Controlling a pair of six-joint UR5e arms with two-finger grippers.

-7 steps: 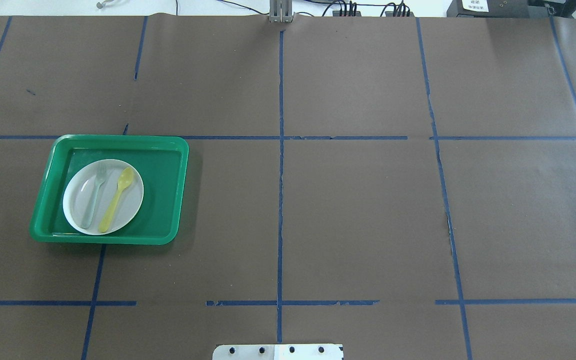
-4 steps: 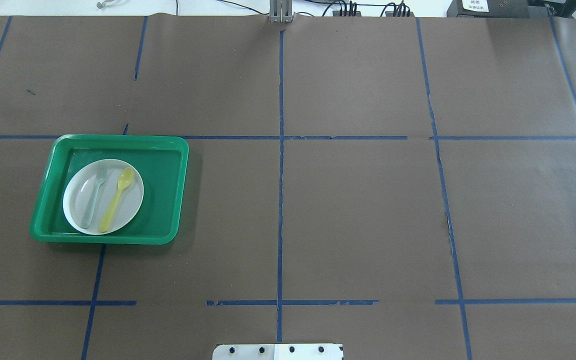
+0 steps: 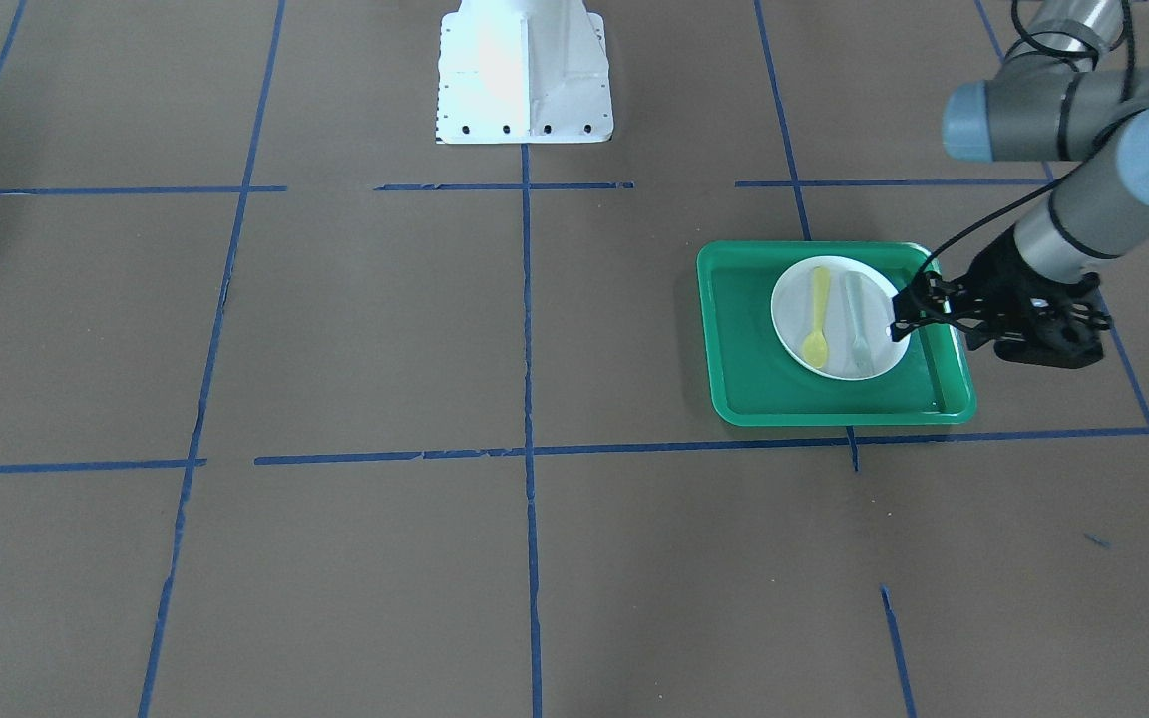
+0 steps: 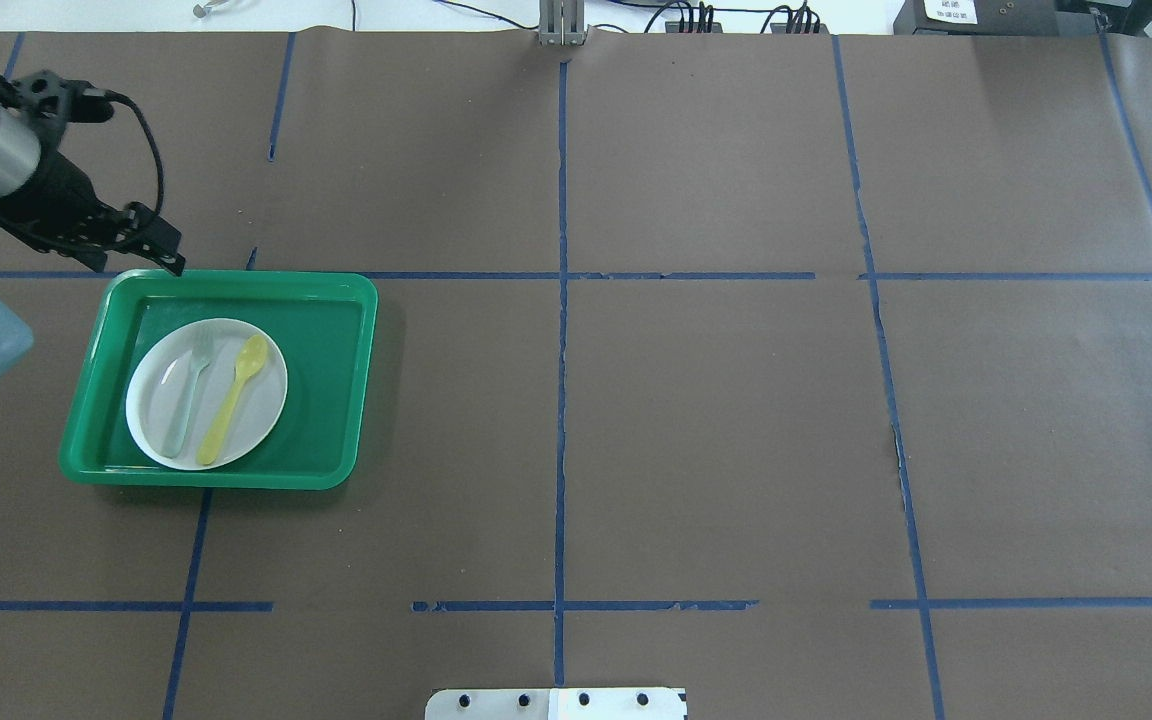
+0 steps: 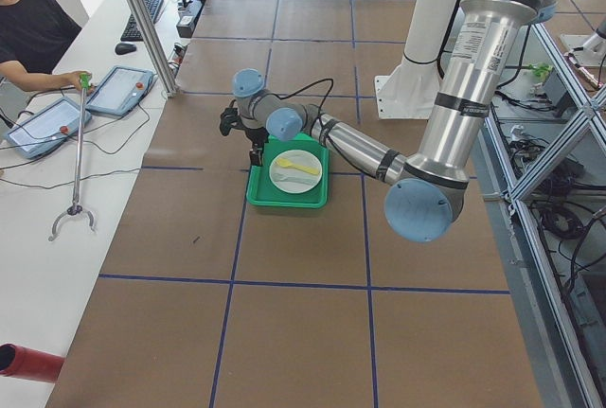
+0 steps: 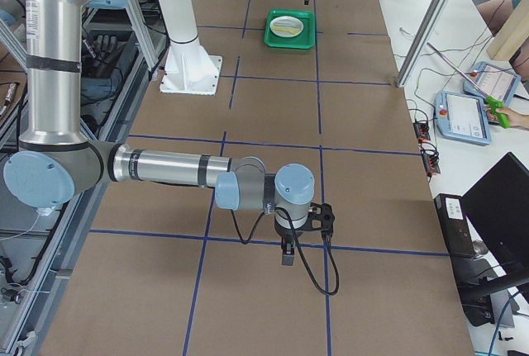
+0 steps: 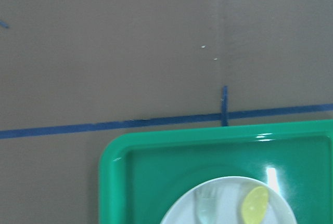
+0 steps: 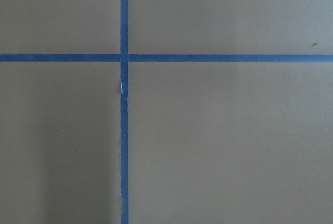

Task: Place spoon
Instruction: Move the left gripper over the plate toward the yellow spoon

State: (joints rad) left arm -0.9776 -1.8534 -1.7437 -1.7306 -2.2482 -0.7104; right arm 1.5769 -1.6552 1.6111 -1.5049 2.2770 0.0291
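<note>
spoon (image 4: 233,400) lies on white plate (image 4: 261,425) in green tray (image 4: 336,385), toward desk's left edge; long axis near-to-far, bowl farward | left hand (image 4: 168,258), the nearer, hovers by tray's far-left corner; spoon lies nearward of it; opening cannot be told; nothing seen held

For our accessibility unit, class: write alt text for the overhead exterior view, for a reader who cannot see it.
A yellow spoon and a pale fork lie side by side on a white plate in a green tray on a brown, blue-taped table. The left arm enters at upper left, jaws near the tray's far edge.
</note>
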